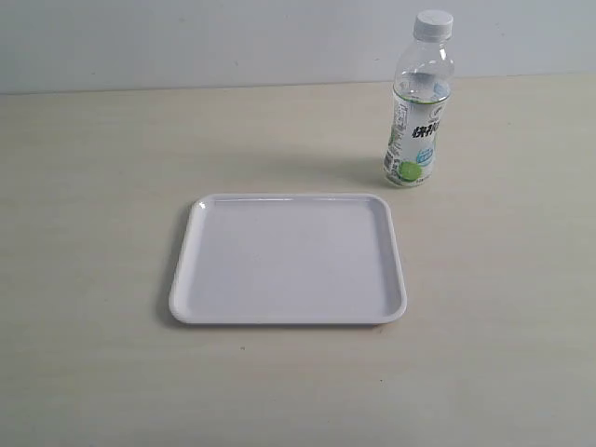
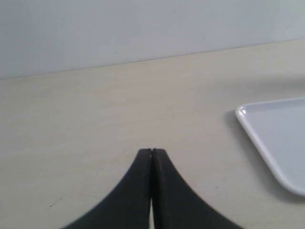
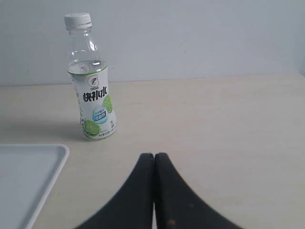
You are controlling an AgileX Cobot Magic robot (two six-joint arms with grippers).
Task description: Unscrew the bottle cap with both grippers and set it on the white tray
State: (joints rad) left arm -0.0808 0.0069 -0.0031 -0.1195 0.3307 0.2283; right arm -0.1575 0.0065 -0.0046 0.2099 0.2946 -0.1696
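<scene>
White plastic, the bottle cap (image 1: pixel 434 22) sits screwed on the upright bottle (image 1: pixel 417 130) near the white tray's (image 1: pixel 279 261) corner, probably reachable by both arms, while the left gripper (image 2: pixel 151 150) and right gripper (image 3: pixel 154 154) hang pressed together, holding nothing.

Glossy white plastic tray (image 1: pixel 288 261) on a matt, pale wood-look table (image 1: pixel 93 186); beside the tray, clear plastic bottle (image 1: pixel 419 112), ribbed cap (image 1: pixel 434 24).

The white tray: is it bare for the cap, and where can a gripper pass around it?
The white tray is wholly bare. The table is free left, right and in front of it. Only behind its far right corner is it tighter: the bottle stands there, clear of the rim.
</scene>
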